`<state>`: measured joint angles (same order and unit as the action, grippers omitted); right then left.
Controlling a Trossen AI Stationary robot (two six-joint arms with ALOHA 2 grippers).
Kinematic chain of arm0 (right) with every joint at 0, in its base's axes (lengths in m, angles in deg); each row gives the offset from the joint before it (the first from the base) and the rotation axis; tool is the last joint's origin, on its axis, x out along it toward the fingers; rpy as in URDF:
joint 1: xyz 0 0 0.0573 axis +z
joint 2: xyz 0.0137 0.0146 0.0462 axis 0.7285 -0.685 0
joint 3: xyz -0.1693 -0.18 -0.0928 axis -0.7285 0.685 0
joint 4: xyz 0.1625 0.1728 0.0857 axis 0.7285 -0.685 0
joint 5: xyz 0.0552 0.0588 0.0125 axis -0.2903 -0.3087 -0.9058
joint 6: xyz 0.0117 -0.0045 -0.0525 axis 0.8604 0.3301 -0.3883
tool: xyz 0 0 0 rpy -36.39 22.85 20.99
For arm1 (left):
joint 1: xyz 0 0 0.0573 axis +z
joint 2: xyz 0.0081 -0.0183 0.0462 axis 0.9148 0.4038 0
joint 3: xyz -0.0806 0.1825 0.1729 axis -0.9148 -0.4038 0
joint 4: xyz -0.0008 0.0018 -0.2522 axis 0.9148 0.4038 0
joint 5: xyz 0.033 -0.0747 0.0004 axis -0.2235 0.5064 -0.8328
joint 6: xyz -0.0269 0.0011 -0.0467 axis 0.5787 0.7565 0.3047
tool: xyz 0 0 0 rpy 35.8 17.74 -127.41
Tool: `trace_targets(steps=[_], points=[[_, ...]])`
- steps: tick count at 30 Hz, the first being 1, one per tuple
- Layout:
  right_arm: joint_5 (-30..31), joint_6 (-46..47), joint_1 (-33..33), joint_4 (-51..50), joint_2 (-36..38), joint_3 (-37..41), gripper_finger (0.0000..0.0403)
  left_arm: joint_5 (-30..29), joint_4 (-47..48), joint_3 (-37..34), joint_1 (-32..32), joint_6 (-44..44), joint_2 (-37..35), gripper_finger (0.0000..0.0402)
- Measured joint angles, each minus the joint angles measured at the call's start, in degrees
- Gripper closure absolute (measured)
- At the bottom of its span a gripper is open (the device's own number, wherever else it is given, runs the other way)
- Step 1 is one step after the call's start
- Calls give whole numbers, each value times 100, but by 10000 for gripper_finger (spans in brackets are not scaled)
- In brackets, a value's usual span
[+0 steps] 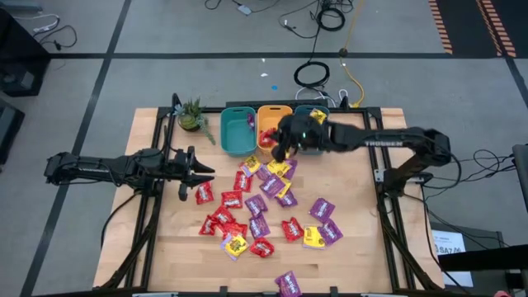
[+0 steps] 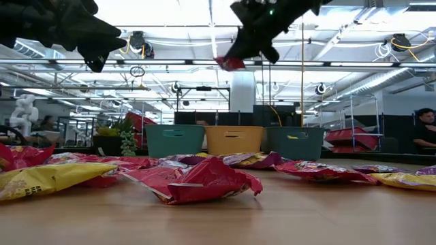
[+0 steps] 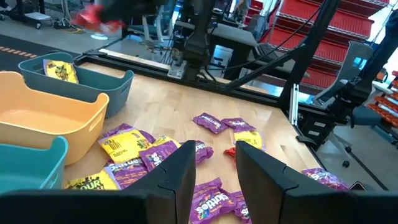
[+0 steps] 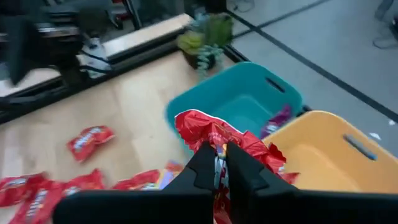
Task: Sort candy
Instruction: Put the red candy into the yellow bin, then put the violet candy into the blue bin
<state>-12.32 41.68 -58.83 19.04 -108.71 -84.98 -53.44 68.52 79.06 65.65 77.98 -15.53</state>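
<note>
Several red, purple and yellow candy packets lie flat on the wooden table, in front of three bins at its far edge. These are a teal bin, an orange bin and another teal bin. My right gripper hangs above the near rim of the orange bin, shut on a red packet. A purple packet lies in the left teal bin and a yellow one in the right. My left gripper hovers open over the pile's left side, touching nothing. My right gripper pinches the red packet between its two fingers, at a crumpled stretch of its edge. The packet is lifted clear of the table and sticks out past the fingertips, over the orange bin.
A small potted plant stands at the far left corner, beside the left teal bin. Bare wood shows along the table's left and right sides and near edge. A stray purple packet lies by the near edge. A person sits in the room beyond.
</note>
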Motion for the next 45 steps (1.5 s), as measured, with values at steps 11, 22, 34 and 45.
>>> trace_targets(steps=[11,22,34,45], points=[[-937,-759,-1335,-1,-744,-624,375,0,-2,0,2,-2,0,278],[-1011,-643,-1791,-713,-1420,-1025,286,0,0,0,2,-2,0,278],[-1017,-807,-1790,-835,-1117,-1034,144,0,0,0,0,-2,0,278],[-1013,-724,-1761,-1397,-918,-1034,110,0,0,0,0,-2,0,278]])
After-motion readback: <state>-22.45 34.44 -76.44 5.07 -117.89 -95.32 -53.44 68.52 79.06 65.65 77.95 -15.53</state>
